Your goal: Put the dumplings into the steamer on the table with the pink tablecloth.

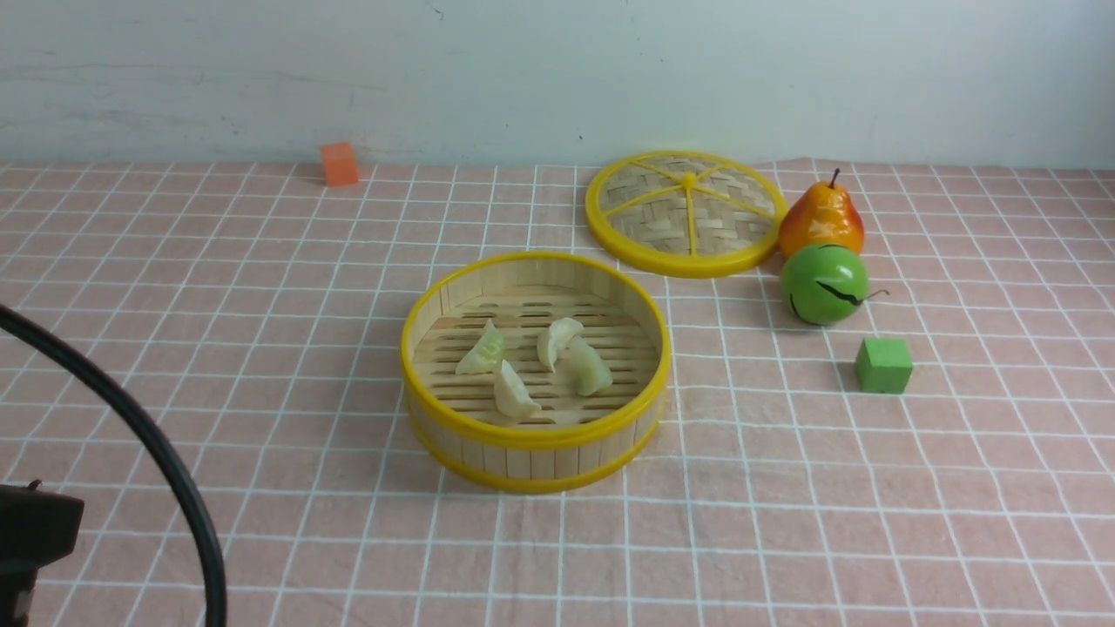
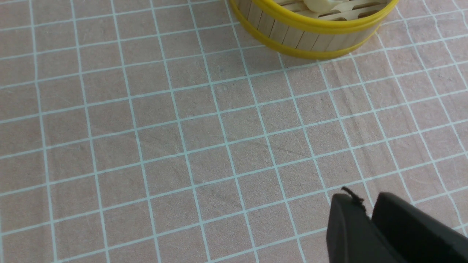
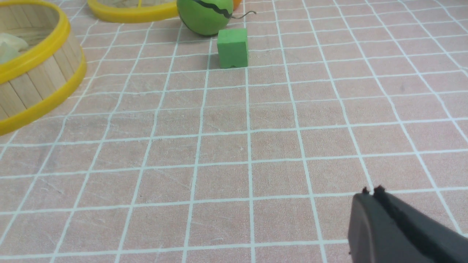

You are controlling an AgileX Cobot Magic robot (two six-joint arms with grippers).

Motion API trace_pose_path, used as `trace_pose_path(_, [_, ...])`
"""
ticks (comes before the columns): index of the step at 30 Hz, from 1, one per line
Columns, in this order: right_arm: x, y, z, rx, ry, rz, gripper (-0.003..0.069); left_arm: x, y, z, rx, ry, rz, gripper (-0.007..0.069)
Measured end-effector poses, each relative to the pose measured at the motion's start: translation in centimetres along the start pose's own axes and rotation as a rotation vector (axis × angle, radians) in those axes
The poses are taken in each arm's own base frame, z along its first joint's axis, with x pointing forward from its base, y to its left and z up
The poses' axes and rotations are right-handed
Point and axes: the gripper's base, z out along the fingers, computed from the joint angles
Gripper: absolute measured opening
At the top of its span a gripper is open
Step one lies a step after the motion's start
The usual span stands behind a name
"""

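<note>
Left black pincer: slightly parted, empty; next, likely rest.
Right black pincer: closed, empty.
Four pale-green crescent dumplings: beyond both pincers, inside round yellow-rimmed bamboo steamer; loading apparently complete.

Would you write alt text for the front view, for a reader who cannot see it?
A round bamboo steamer with yellow rims holds four pale crescent-shaped dumplings. It stands on a pink, white-gridded tablecloth, near a green cube.
</note>
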Motion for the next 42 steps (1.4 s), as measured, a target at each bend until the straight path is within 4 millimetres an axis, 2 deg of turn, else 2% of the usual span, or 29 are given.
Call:
trace_pose_path(15, [0.0, 0.0, 0.0, 0.0, 0.0, 0.0, 0.0, 0.0, 0.0, 0.0, -0.001, 0.0, 0.001, 0.011])
trace_pose_path(21, [0.0, 0.0, 0.0, 0.0, 0.0, 0.0, 0.0, -0.2, 0.8, 0.0, -0.09, -0.019, 0.055, 0.011])
trace_pose_path(31, [0.0, 0.0, 0.0, 0.0, 0.0, 0.0, 0.0008, -0.2, 0.8, -0.1, -0.083, -0.026, 0.034, 0.0101])
trace_pose_path(33, [0.0, 0.0, 0.0, 0.0, 0.0, 0.0, 0.001, -0.1, 0.8, -0.5, -0.069, -0.082, -0.01, 0.0042])
trace_pose_path(34, [0.0, 0.0, 0.0, 0.0, 0.0, 0.0, 0.0011, -0.1, 0.8, -0.5, -0.067, -0.085, -0.014, 0.0036])
trace_pose_path(35, [0.0, 0.0, 0.0, 0.0, 0.0, 0.0, 0.0011, 0.3, 0.9, -1.0, -0.056, -0.146, -0.047, -0.0013])
trace_pose_path(39, [0.0, 0.0, 0.0, 0.0, 0.0, 0.0, 0.0011, 1.4, 1.5, -1.8, -0.049, -0.321, -0.087, -0.0014])
trace_pose_path(42, [0.0, 0.0, 0.0, 0.0, 0.0, 0.0, 0.0014, 3.3, 2.2, -1.6, -0.072, -0.484, -0.116, -0.0014])
